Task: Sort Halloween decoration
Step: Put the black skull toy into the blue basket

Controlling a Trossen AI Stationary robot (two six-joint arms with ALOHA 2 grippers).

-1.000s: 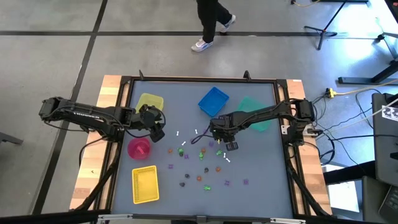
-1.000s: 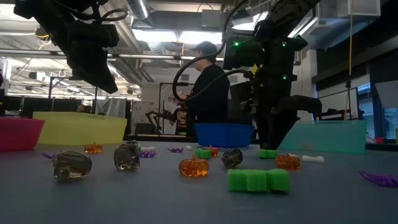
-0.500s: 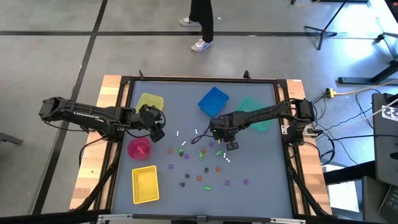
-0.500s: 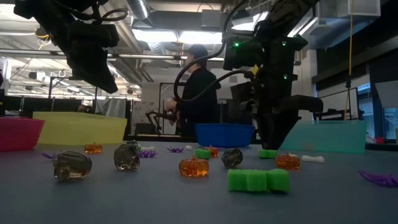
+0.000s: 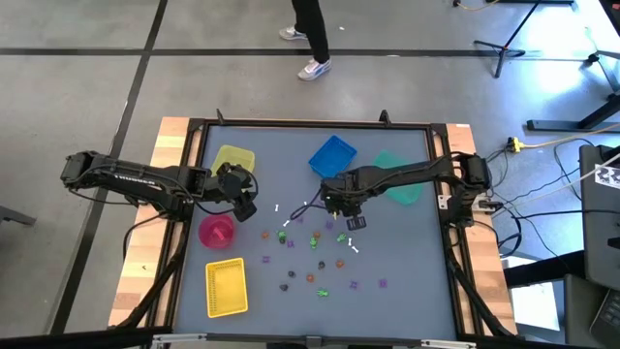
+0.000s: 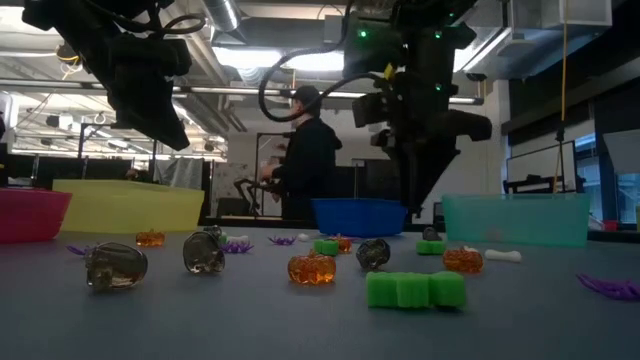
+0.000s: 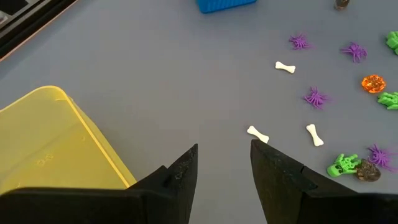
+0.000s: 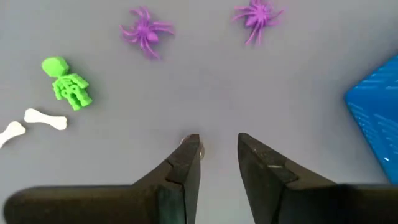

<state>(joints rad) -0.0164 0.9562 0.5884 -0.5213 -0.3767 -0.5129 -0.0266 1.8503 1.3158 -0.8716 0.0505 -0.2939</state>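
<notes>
The Halloween trinkets [image 5: 312, 254] lie scattered on the grey table: green, purple, orange, dark and white bits. The low view shows clear skulls [image 6: 115, 266], orange pumpkins [image 6: 312, 268] and a green piece [image 6: 415, 289]. My right gripper [image 5: 354, 222] hangs above the far part of the scatter, lifted off the table [image 6: 415, 205], its fingers narrowly open with bare table between them [image 8: 217, 152]. A small pale-dark bit [image 8: 190, 140] peeks out behind one fingertip. Purple spiders [image 8: 146, 31], a green skeleton [image 8: 67, 84] and bones [image 8: 45, 119] lie ahead. My left gripper [image 5: 247, 206] waits open [image 7: 224, 168] near the yellow bin.
A yellow bin [image 5: 232, 161], blue bin [image 5: 332, 157] and teal bin [image 5: 399, 176] stand along the far side. A pink bowl [image 5: 217, 231] and a yellow basket [image 5: 226, 287] sit at the left. A person walks in the room beyond the far edge [image 6: 305, 150].
My right gripper has risen from the table and shifted slightly toward the far left. A small dark trinket now shows on the table where its fingers stood. The person behind the table has walked on.
</notes>
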